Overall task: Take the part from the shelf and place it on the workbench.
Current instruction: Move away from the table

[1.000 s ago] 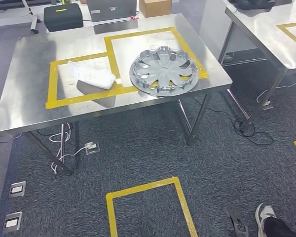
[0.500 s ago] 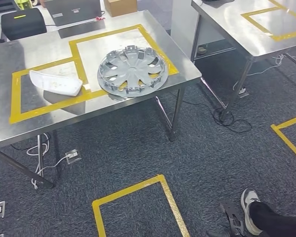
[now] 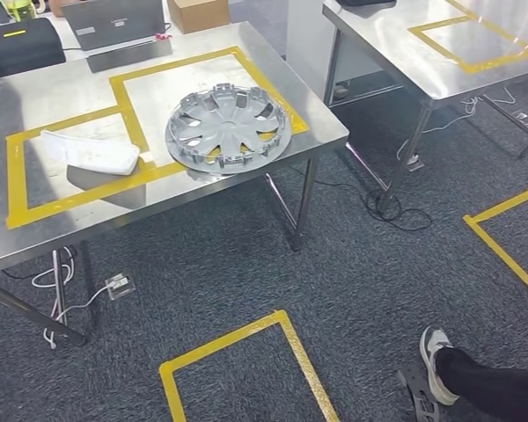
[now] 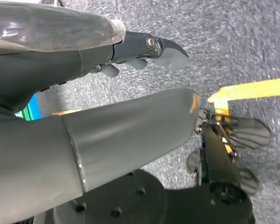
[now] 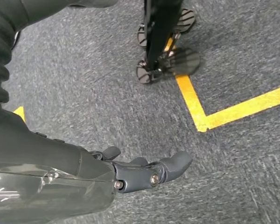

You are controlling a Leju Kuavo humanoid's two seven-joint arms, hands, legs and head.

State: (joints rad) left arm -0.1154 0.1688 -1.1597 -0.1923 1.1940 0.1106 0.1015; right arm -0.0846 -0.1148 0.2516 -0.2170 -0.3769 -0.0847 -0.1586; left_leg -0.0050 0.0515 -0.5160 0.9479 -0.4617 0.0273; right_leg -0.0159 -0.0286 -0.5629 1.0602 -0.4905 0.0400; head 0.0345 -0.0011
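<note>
Fingers (image 4: 166, 49) of my left hand (image 4: 138, 51) and right hand (image 5: 145, 170): spread, empty, over carpet. Worktop (image 3: 181, 198): wheel cover (image 3: 228, 127) rests beside white part (image 3: 89, 152).

Dark grey left hand (image 4: 145, 49) and right hand (image 5: 145, 172), each showing a silver screw.

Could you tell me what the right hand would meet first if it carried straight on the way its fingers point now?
Probably the grey carpet: the right hand hangs open above it with nothing between, though depth is unclear.
</note>
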